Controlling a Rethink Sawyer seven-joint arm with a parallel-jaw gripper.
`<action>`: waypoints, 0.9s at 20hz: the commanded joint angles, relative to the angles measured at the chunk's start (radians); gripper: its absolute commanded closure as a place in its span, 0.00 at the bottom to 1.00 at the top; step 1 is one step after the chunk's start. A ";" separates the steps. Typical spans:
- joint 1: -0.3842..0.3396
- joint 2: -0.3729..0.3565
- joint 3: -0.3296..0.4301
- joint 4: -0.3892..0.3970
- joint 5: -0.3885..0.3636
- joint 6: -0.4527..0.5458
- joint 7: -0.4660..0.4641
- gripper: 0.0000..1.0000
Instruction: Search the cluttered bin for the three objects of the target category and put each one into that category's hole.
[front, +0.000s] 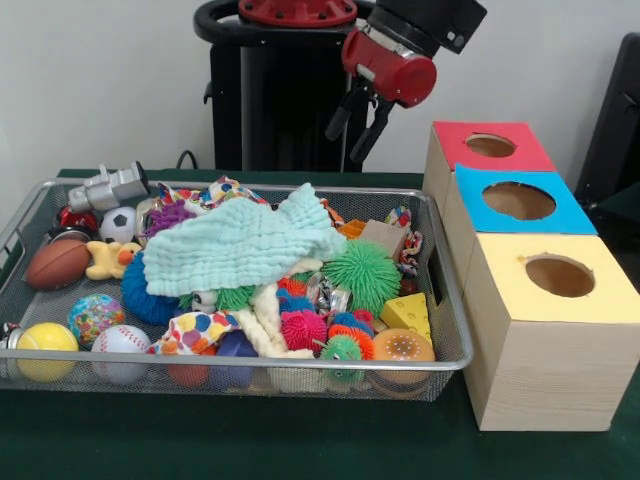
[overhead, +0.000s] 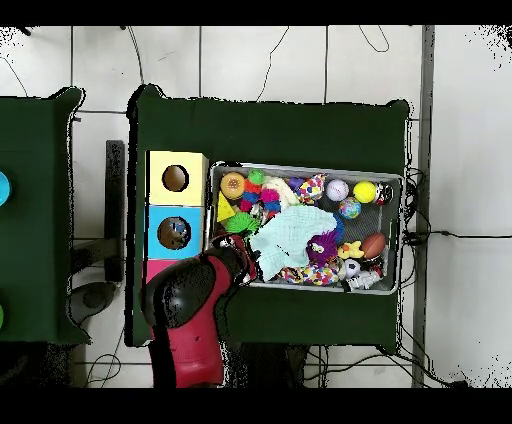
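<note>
A wire mesh bin (front: 300, 366) is heaped with toys under a pale green cloth (front: 245, 240). Among them are a football (front: 57, 263), a soccer ball (front: 118, 224), a baseball (front: 120, 342), a yellow tennis ball (front: 42, 345), a green spiky ball (front: 362, 272) and a cheese wedge (front: 408, 313). My gripper (front: 346, 146) hangs open and empty above the bin's back right corner, clear of the toys. Beside the bin stand a red box (front: 455, 140), a blue box (front: 570, 215) and a yellow box (front: 510, 290), each with a round hole on top.
From overhead, my red arm (overhead: 190, 315) covers most of the red box and reaches over the bin's corner (overhead: 240, 270). The yellow box (overhead: 158, 165) and blue box (overhead: 155, 245) lie along the bin's short side. Grey toy binoculars (front: 108, 187) rest on the bin's far left rim.
</note>
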 joint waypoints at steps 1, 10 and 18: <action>-0.134 -0.090 0.334 0.059 0.553 -0.009 -0.710 0.00; -0.190 -0.029 0.310 0.092 0.324 0.040 -0.613 0.00; -0.230 0.092 0.186 0.074 -0.014 0.095 -0.475 0.00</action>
